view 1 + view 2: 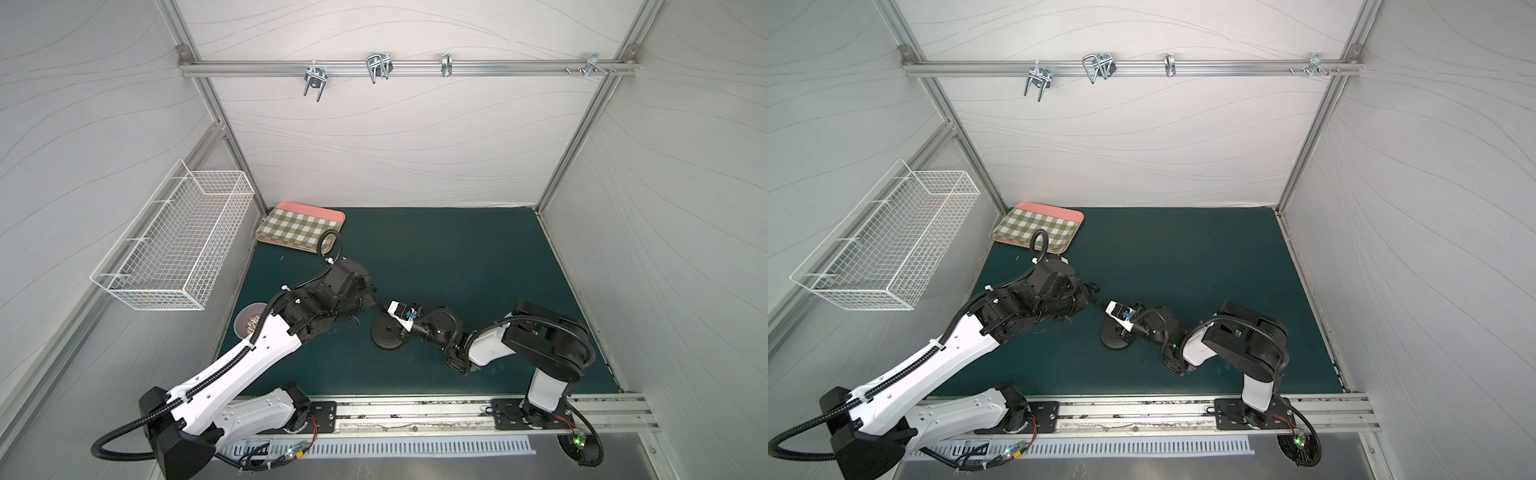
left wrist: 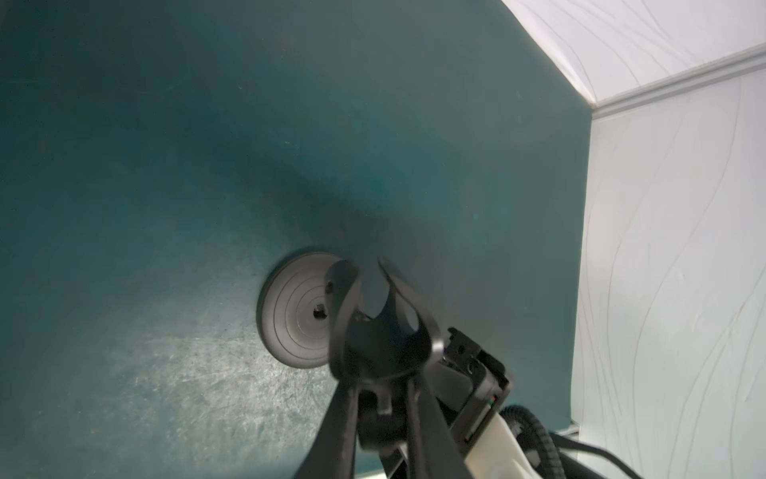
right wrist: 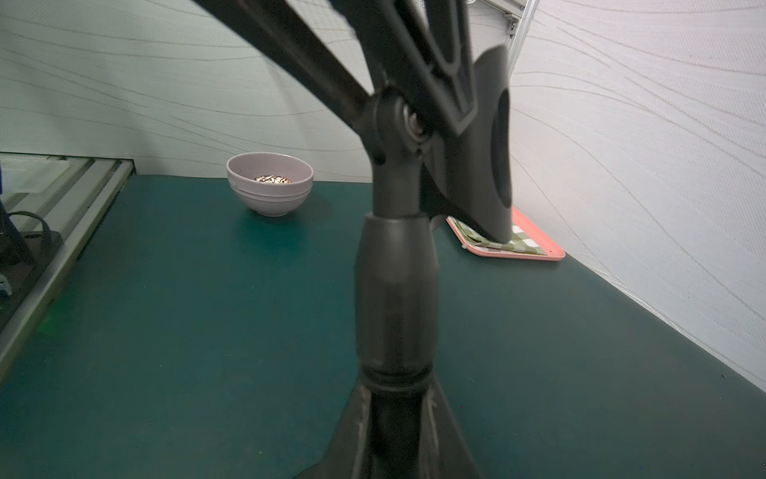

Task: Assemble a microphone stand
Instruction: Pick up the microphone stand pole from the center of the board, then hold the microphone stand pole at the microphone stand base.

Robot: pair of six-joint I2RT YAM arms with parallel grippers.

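The rod (image 3: pixel 396 290) fills the right wrist view. Its plain end is gripped between the fingers of the right pincer (image 3: pixel 396 419), which is clenched on it. At the far end, the forked clip (image 2: pixel 373 348) sits in the left pincer (image 2: pixel 383 385), which is clamped on the neck under the fork (so both pincers grasp the same part, one at each end). The round base (image 2: pixel 294 311) lies flat on the green mat (image 2: pixel 124 207), just beyond the left pincer's tips, and neither pincer holds it. Its centre hole (image 2: pixel 318 311) shows open and empty.

By my reading the task is less than half done. The rod is picked up and off the mat, but it is not yet joined to the base. The plain end must be brought over the hole and seated, and the right pincer seems to cover that end.

No brand, label or writing can be read on the stand or the pincers. None can be read on the bowl (image 3: pixel 269 182) or the tray (image 3: pixel 539 251) either, and both are well apart from the pincers.
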